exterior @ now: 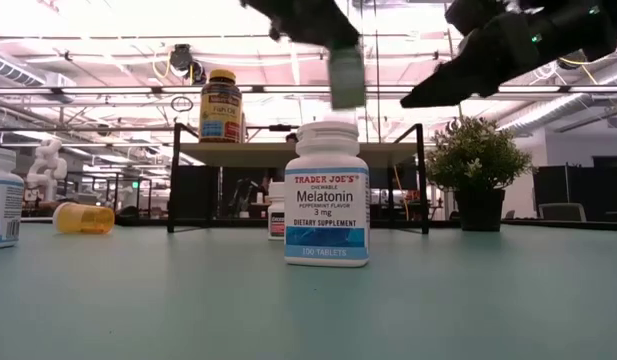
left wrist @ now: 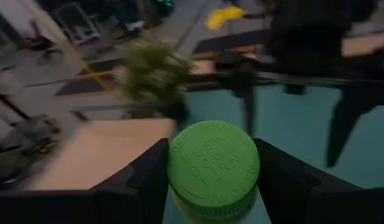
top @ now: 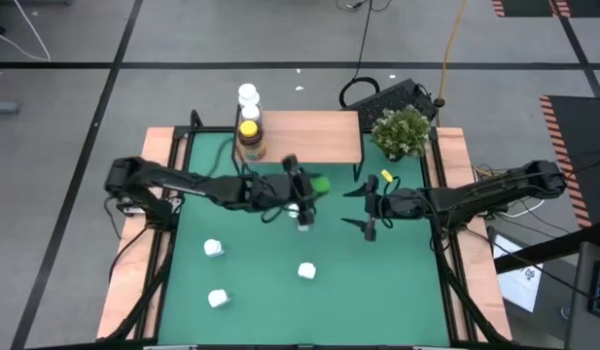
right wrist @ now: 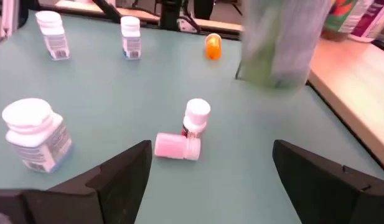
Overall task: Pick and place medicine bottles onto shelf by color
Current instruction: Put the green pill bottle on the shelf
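Observation:
A green-capped medicine bottle [left wrist: 213,163] is held above the table, just in front of the shelf [top: 314,136], by my left gripper [top: 307,191], which is shut on it. In the low view the bottle [exterior: 346,75] hangs blurred under the gripper. On the shelf's left end stand a white bottle [top: 248,95] and an amber bottle with a yellow lid [top: 249,136]. My right gripper [top: 356,207] hovers open to the right of the green bottle, holding nothing. Below it on the table, a small white bottle [right wrist: 196,115] stands and a pink one [right wrist: 177,147] lies on its side. My left gripper pinches the green bottle between its two fingers [left wrist: 148,177], on the body just under the cap [left wrist: 210,208]. The fingers come from the table's left, slanting slightly down. The bottle is lifted clear of the table, roughly upright with its cap up.
A potted plant [top: 402,131] stands at the shelf's right end. White bottles [top: 213,249] [top: 306,270] [top: 218,298] stand on the near half of the table. An orange bottle [exterior: 85,218] lies on its side near the left. The Melatonin bottle [exterior: 328,195] stands nearest the low camera.

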`<action>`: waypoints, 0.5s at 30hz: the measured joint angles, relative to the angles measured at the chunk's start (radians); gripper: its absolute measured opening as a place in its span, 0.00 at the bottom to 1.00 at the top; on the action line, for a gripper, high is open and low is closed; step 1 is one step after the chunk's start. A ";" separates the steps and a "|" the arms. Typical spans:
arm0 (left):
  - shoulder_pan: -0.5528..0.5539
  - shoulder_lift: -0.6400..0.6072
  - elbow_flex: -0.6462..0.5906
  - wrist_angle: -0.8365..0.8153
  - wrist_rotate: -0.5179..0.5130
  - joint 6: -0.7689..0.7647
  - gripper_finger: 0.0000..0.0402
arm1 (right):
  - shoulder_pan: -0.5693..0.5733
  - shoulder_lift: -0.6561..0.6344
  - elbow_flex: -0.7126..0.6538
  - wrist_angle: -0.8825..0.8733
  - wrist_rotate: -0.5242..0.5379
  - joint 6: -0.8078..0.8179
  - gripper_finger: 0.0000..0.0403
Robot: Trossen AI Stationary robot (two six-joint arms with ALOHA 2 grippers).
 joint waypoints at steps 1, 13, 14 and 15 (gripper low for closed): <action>0.017 -0.025 0.001 -0.009 -0.008 0.007 0.49 | 0.000 -0.013 0.000 -0.003 0.000 0.008 0.80; 0.363 -0.164 0.026 -0.033 0.059 0.031 0.49 | 0.000 -0.031 0.000 -0.020 0.004 0.035 0.79; 0.390 -0.162 0.045 -0.072 0.084 0.016 0.49 | -0.001 -0.026 0.000 -0.009 0.005 0.035 0.79; 0.414 -0.153 0.068 -0.097 0.097 0.004 0.49 | -0.003 -0.023 0.001 -0.004 0.006 0.035 0.79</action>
